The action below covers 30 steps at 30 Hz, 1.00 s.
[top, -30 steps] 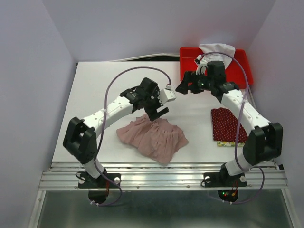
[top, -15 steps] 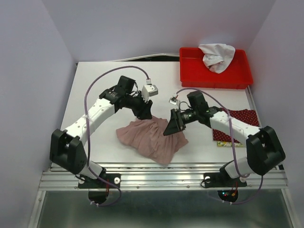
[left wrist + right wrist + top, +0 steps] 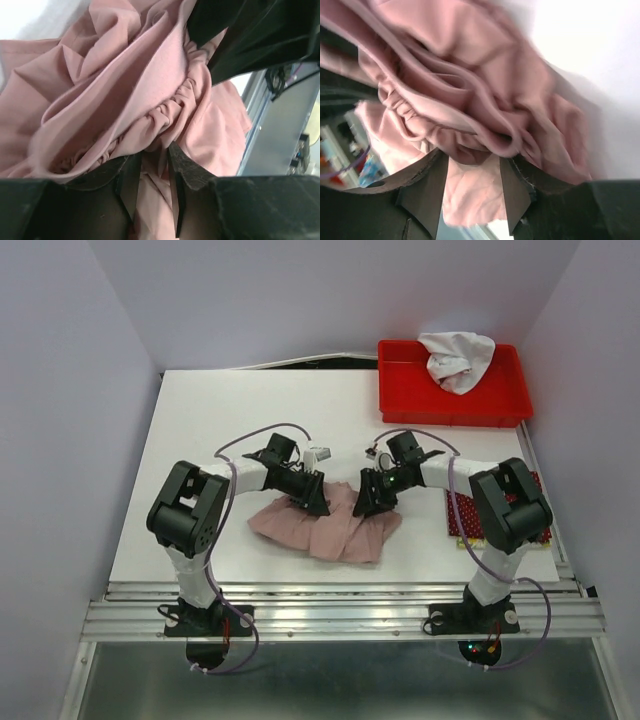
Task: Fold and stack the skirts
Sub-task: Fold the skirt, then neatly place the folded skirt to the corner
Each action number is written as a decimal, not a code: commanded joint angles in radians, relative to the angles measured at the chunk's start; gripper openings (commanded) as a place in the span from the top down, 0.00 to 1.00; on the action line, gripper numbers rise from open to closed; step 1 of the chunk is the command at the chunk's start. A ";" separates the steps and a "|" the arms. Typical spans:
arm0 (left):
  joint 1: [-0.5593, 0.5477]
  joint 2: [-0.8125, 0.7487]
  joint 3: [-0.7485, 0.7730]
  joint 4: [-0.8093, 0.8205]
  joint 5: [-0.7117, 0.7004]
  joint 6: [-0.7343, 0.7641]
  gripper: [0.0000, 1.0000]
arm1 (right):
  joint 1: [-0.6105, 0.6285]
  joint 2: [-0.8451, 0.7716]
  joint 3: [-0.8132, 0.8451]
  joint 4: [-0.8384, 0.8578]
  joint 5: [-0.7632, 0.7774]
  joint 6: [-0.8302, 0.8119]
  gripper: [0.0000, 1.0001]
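Note:
The dusty-pink pleated skirt (image 3: 335, 532) lies crumpled on the white table near the front middle. My left gripper (image 3: 318, 505) reaches, part open, to its far edge from the left, and my right gripper (image 3: 362, 506) reaches, part open, to that edge from the right, a few centimetres apart. In the left wrist view the gathered waistband (image 3: 165, 107) runs into the left gripper (image 3: 155, 165), with pink cloth loose between the fingers. The right wrist view shows folds of the pink skirt (image 3: 470, 90) at the part-open right gripper (image 3: 472, 170). The dark red dotted skirt (image 3: 458, 512) lies at the right, partly under the right arm.
A red tray (image 3: 400, 390) at the back right holds a white cloth (image 3: 455, 355). A yellow-green edge (image 3: 466, 543) shows under the dark red skirt. The table's front edge and metal rail (image 3: 340, 605) run in front of the pink skirt.
Both arms came down from above and reached the pink skirt's far edge. The skirt has been pulled flatter and wider, its front edge shifting slightly toward the back.

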 commanded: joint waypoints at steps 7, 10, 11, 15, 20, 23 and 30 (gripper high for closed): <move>0.006 0.017 0.126 0.215 -0.078 -0.149 0.50 | -0.124 0.021 0.279 -0.101 0.147 -0.190 0.46; 0.012 -0.051 0.153 0.171 -0.087 -0.135 0.33 | -0.124 -0.062 0.293 -0.135 0.060 -0.174 0.38; 0.023 -0.076 0.150 0.160 -0.087 -0.137 0.25 | -0.124 -0.088 0.290 -0.144 0.047 -0.172 0.31; 0.073 -0.261 0.082 0.104 -0.084 -0.202 0.08 | -0.124 -0.208 0.267 -0.190 0.143 -0.169 0.04; 0.151 -0.366 0.038 -0.041 -0.091 -0.177 0.01 | -0.175 -0.259 0.232 -0.257 0.231 -0.149 0.00; 0.191 -0.352 0.009 -0.121 -0.142 -0.184 0.01 | -0.201 -0.237 0.160 -0.259 0.237 -0.135 0.00; 0.230 -0.254 -0.064 -0.040 -0.168 -0.230 0.02 | -0.221 -0.116 -0.034 -0.017 0.113 -0.026 0.00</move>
